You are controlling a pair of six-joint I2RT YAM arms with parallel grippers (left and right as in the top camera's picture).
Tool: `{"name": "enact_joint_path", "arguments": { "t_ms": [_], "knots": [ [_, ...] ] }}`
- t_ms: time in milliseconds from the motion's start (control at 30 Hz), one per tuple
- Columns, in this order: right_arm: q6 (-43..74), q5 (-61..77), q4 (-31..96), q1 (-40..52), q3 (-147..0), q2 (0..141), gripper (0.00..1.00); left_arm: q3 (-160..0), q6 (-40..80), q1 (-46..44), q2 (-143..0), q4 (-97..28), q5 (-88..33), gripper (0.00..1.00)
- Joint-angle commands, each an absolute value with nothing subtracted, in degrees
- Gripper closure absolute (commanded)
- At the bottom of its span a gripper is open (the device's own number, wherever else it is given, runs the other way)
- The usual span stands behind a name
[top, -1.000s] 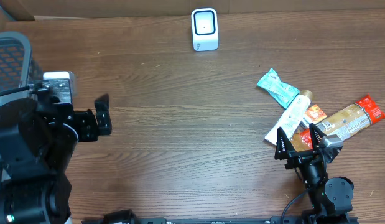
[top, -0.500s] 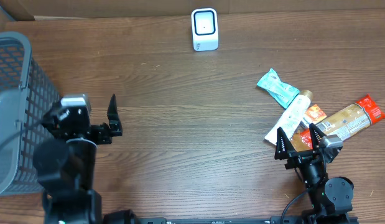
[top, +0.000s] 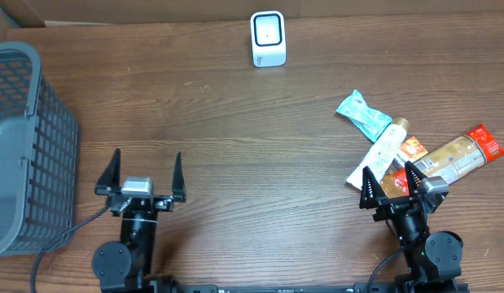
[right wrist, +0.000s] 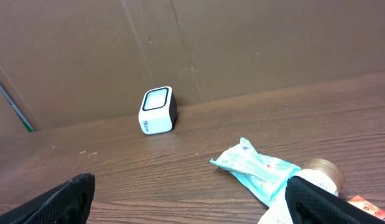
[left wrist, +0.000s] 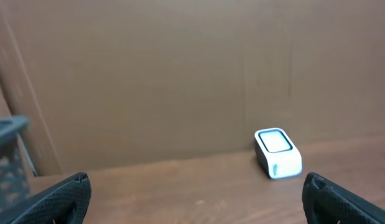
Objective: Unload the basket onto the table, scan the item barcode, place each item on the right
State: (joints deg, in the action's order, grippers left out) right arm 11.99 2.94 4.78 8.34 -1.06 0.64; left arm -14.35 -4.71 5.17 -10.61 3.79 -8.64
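A white barcode scanner [top: 268,37] stands at the back middle of the table; it shows too in the left wrist view as the scanner [left wrist: 278,153] and in the right wrist view as the scanner [right wrist: 157,111]. Several items lie at the right: a teal packet [top: 363,113], a white tube [top: 380,150] and a tan-and-red pouch [top: 463,155]. The teal packet [right wrist: 257,167] lies just ahead of my right gripper [right wrist: 198,202]. Both grippers stand open and empty: the left gripper [top: 146,177] at the front left, the right gripper [top: 390,183] at the front right beside the items.
A grey mesh basket [top: 24,138] stands at the left edge of the wooden table, its rim [left wrist: 9,127] showing in the left wrist view. A brown cardboard wall [right wrist: 242,43] runs along the back.
The left arm has swung down and right from beside the basket to a lower pose at the front left, fingers pointing to the back. The right arm has not moved.
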Motion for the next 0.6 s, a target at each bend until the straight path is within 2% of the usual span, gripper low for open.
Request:
{"name": "enact_joint_path", "arguments": {
  "t_ms": [0,233,567],
  "knots": [
    [11.94,2.59,4.58,8.62,-0.45,0.16,0.0,-11.11,-5.17,4.05,-5.93,5.08,-10.15,0.0],
    [11.94,2.59,4.6,8.62,-0.45,0.16,0.0,-6.09,-5.15,4.03,-0.19,5.5,-10.17,0.0],
    [11.92,2.59,4.6,8.62,-0.45,0.16,0.0,-0.23,-5.15,3.95,-0.19,5.34,-10.13,0.0]
  ]
}}
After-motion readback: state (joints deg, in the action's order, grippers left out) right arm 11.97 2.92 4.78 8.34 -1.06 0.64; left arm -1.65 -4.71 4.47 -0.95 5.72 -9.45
